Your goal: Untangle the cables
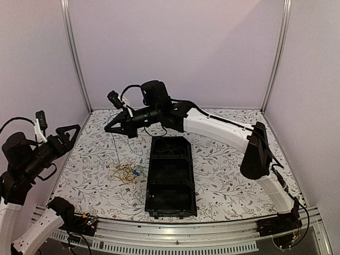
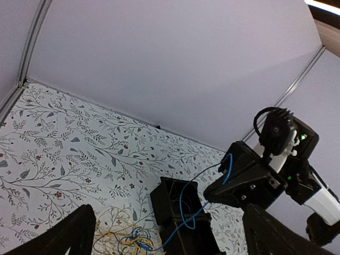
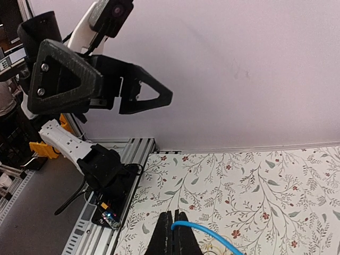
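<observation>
At the near left the left arm is raised off the table, its left gripper (image 1: 71, 138) spread wide and holding nothing. On the tabletop just left of the black tray (image 1: 171, 211) lies the tangled bunch of cables (image 1: 125, 172). Farther back the right arm reaches leftward across the tray's far end, its right gripper (image 1: 107, 130) pinched tight on a blue cable (image 3: 202, 227) that hangs down to the bunch.

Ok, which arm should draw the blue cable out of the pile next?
Right. The right claw is shut on the blue cable, which runs down to the pile; the left claw is open and empty.
</observation>
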Available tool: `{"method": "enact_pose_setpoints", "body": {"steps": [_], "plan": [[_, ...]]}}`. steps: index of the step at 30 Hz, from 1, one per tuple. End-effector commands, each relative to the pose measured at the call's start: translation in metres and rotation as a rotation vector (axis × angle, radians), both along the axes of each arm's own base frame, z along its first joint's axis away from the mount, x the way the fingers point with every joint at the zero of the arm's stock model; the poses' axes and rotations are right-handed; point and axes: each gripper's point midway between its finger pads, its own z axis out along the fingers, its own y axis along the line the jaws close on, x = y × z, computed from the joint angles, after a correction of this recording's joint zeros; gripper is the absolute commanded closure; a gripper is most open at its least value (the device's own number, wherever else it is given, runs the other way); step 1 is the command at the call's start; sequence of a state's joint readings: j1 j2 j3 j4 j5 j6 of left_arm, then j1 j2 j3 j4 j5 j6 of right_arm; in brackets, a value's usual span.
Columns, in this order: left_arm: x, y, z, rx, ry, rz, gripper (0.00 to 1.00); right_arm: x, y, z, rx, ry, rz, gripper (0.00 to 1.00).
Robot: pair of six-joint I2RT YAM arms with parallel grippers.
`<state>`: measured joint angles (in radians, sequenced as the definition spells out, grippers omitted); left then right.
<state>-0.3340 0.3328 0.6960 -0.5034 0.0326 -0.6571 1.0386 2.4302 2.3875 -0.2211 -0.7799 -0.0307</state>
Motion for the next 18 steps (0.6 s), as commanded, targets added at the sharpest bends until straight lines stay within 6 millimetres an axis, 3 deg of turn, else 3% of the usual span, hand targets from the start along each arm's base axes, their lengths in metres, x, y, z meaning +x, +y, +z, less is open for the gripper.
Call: {"method": "enact_pose_setpoints", "body": {"steps": [1,5,7,12,18], "plan": [[-0.008,-0.005,-0.016,-0.057,0.014,-0.036,0.03,0.029,-0.012,0.071,0.134,-0.121,-0.136,1.00],[-0.001,-0.019,-0.050,-0.057,0.044,-0.092,0.26,0.040,-0.011,0.077,0.157,-0.139,-0.181,1.00],[0.003,-0.024,-0.065,-0.067,0.036,-0.112,0.31,0.041,-0.011,0.078,0.160,-0.147,-0.188,1.00],[0.012,-0.034,-0.080,-0.081,-0.048,-0.144,0.27,0.046,-0.010,0.079,0.168,-0.157,-0.212,1.00],[0.028,-0.051,-0.109,0.059,-0.005,-0.149,0.23,0.049,-0.011,0.086,0.185,-0.152,-0.229,1.00]]}}
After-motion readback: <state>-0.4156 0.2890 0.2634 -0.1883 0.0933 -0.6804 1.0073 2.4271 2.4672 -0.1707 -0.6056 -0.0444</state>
